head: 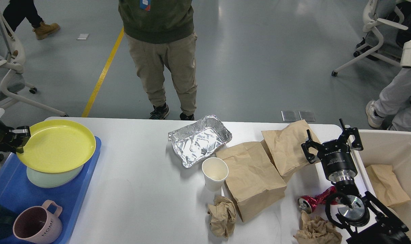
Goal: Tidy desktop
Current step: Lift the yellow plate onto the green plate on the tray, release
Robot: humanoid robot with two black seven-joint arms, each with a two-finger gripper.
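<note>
Two claws in view. Right claw [331,140] spread wide, empty, hovering above right end of desktop [137,189]. Left claw [20,135] pinching rim of yellow plate [56,145], plate tilted over pale plate [53,176] on blue tray [12,189]. Desktop long axis left-right, running between both claws. Left of right claw: paper bags [253,176], paper cup [214,173], foil tray [199,140]. Right of it: bin [395,149]. Below it: crushed can [310,201].

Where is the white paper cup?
In the head view, the white paper cup stands upright on the desktop, centre, just in front of the foil tray and beside a brown paper bag.
</note>
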